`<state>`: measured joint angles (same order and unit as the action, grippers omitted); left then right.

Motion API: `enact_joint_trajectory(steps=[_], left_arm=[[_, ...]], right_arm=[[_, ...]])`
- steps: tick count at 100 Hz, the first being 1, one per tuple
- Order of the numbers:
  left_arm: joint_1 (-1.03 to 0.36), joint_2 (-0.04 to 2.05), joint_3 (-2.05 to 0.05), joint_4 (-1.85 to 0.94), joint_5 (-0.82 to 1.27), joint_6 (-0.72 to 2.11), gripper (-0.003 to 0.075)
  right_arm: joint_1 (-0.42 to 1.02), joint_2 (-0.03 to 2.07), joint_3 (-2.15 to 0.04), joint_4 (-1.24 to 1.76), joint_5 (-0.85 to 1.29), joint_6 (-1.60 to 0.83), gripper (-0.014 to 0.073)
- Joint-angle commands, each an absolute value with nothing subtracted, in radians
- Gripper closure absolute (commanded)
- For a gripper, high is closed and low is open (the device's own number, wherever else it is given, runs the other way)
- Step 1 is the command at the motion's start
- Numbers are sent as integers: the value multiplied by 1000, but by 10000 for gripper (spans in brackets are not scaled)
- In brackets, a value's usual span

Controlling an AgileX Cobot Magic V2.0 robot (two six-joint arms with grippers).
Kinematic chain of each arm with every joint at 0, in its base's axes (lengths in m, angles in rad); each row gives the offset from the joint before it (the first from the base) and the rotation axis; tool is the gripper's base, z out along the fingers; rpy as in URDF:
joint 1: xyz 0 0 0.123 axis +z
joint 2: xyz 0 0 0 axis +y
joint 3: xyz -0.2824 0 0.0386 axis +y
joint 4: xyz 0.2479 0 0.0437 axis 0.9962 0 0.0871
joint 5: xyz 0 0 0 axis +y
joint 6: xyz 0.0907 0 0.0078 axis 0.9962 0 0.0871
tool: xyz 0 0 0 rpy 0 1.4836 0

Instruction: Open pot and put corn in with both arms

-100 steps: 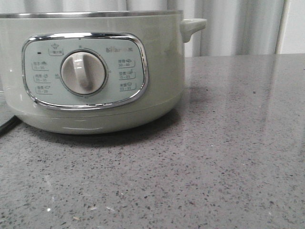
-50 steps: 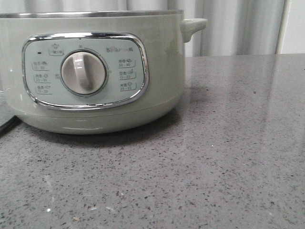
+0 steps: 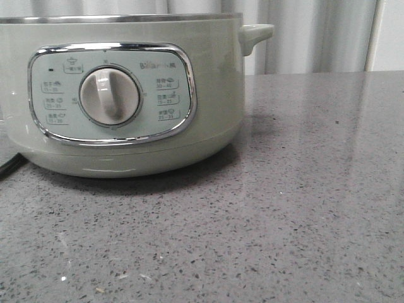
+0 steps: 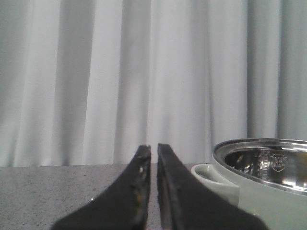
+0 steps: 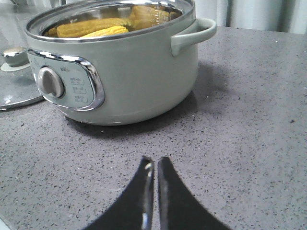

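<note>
The sage-green pot (image 3: 126,95) stands close at the left of the front view, its dial panel facing me. In the right wrist view the pot (image 5: 129,67) is open, and the yellow corn (image 5: 96,28) lies inside it. A glass lid (image 5: 14,76) with a metal knob lies flat on the counter beside the pot. My right gripper (image 5: 155,163) is shut and empty above the counter, in front of the pot. My left gripper (image 4: 154,149) is shut and empty beside the pot's side handle (image 4: 213,179). Neither gripper shows in the front view.
Grey speckled counter (image 3: 303,208) runs to the right of the pot. White curtains (image 4: 120,72) hang behind. A dark cable (image 3: 7,165) leaves the pot's left side.
</note>
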<state>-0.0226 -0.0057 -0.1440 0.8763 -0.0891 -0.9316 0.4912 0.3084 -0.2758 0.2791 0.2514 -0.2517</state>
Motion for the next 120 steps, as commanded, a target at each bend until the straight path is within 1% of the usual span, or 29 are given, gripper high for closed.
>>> enact_joint_trajectory(steps=[1,46,57,65,70,75,80,86,90,105,110,120], left_arm=[[-25,-36,-169,864,-133,-943,741],[-25,-36,-169,864,-133,-943,741],[-23,-36,-165,864,-54,-941,741],[-23,-36,-149,840,-65,-921,741],[-23,-36,-136,771,-75,-828,741],[-23,-36,-123,655,-87,-643,741],[-23,-36,-111,503,-102,-391,741],[-23,-36,-95,307,-131,-197,741],[-23,-36,-79,242,-158,-109,741],[-23,-36,9,158,-248,-84,741],[-23,-36,7,143,-167,-84,741],[-23,-36,9,74,-86,-79,741]], right_arm=[[488,316,-305,281,184,-263,667],[488,316,-305,281,184,-263,667],[488,316,-305,281,184,-263,667],[488,316,-305,281,184,-263,667],[488,316,-305,281,184,-263,667],[488,316,-305,281,184,-263,667],[488,316,-305,281,184,-263,667],[488,316,-305,281,184,-263,667],[488,316,-305,281,184,-263,667],[488,316,-305,281,184,-263,667],[488,316,-305,281,184,-263,667],[488,316,-305,281,185,-263,667]])
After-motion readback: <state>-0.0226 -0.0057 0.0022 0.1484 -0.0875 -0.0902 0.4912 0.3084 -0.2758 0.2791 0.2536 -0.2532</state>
